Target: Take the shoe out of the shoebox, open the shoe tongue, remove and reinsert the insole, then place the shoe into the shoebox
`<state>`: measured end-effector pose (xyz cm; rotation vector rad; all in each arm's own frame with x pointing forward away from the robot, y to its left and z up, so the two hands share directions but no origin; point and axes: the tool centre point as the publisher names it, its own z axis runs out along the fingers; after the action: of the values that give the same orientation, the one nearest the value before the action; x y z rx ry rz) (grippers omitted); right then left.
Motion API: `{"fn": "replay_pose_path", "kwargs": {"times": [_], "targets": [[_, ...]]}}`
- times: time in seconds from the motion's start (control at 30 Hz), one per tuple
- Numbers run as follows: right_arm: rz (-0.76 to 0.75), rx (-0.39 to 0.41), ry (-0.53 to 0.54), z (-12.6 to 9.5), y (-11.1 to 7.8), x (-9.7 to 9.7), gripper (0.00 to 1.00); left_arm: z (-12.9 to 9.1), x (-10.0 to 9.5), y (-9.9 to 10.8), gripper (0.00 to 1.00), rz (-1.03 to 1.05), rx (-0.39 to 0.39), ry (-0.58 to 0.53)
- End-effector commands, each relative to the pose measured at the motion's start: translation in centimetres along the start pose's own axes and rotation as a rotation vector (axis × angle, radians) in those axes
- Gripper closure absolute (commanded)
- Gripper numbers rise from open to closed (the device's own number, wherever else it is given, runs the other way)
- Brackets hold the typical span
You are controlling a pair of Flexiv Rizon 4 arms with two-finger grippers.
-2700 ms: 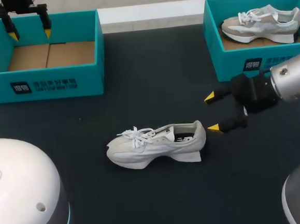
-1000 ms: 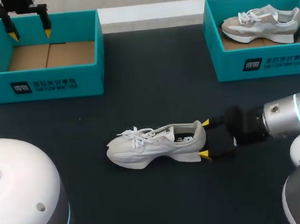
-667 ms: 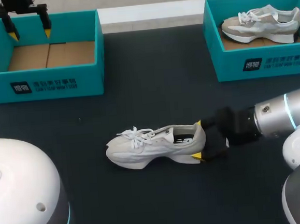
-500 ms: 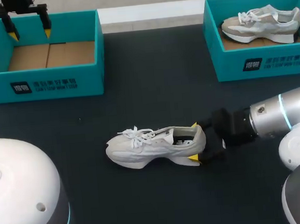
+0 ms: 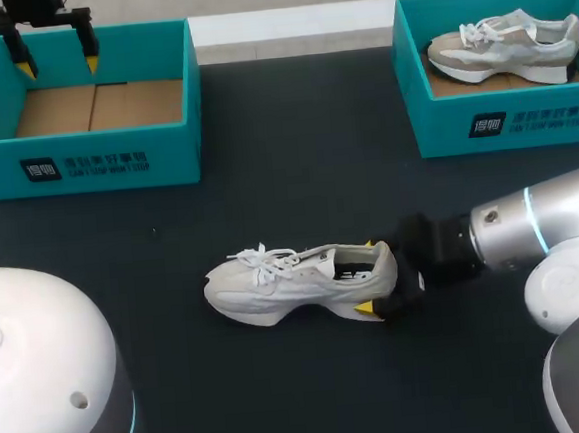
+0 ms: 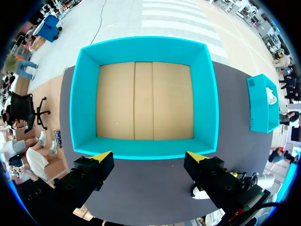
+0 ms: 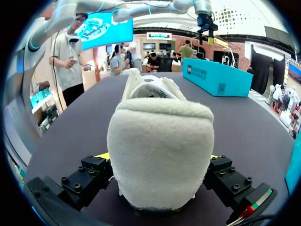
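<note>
White low-top sneaker w/ loose white laces and a fuzzy heel collar (image 5: 284,277) – out of its box, standing sole-down mid-table, heel pointing at the right pincer (image 5: 367,277), toe pointing away from it. The pincer is spread wide w/ the heel btwn its two yellow tips, one on each side. No squeeze shows, and the wrist view has the fleecy heel filling the gap, so I read it as straddling, not pinching.

Handling, my guess: light, upper soft and collapsible, collar will squash, sole the only stiff part. Best hold prob. low on the heel, at the counter or sole edge, not on the fluff. Laces are loose and could snag. Tongue and insole look untouched.

Left pincer (image 5: 57,66) is spread too, holding nothing, poised over the near part of the empty teal cardboard shoebox (image 5: 84,152), well apart from the sneaker; box floor is bare brown card.

Beyond the right pincer's arm – a second teal shoebox (image 5: 503,124) w/ a beige-and-white sneaker (image 5: 502,47) inside.

Dark matte tabletop (image 5: 295,156), flat; the shoe should slide a bit if nudged.
</note>
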<state>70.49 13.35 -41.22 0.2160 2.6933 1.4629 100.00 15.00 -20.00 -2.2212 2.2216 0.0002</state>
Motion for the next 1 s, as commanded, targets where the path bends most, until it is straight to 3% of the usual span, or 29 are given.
{"fn": "replay_pose_path", "kwargs": {"times": [0.03, 0.33, 0.37, 0.4, 0.43, 0.47, 1.0], "targets": [[0.006, 0.008, -0.001, 0.4, -0.2, -0.1, 0.00, 0.0, 0.0, 0.0, 0.00, 0.000, 0.000, 0.000], [0.017, 0.022, 0.011, 0.6, -0.9, -0.1, 0.00, 0.0, 0.0, 0.0, 0.00, 0.000, 0.000, 0.000], [0.014, 0.027, 0.016, 0.6, -1.0, -0.1, 0.19, 0.0, 0.0, 0.0, 0.00, 0.000, 0.000, 0.000], [0.013, 0.028, 0.018, 0.7, -1.0, -0.1, 0.53, 0.0, 0.0, 0.0, 0.00, 0.000, 0.000, 0.000], [0.011, 0.029, 0.021, 0.7, -1.1, -0.1, 0.71, 0.0, 0.0, 0.0, 0.00, 0.000, 0.000, 0.000], [0.007, 0.032, 0.024, 0.7, -1.1, -0.2, 1.00, 0.0, 0.0, 0.0, 0.00, 0.000, 0.000, 0.000], [-0.054, 0.046, 0.061, 0.2, -0.3, -2.4, 1.00, 0.0, 0.0, 0.0, 0.00, 0.000, 0.000, 0.000]]}}
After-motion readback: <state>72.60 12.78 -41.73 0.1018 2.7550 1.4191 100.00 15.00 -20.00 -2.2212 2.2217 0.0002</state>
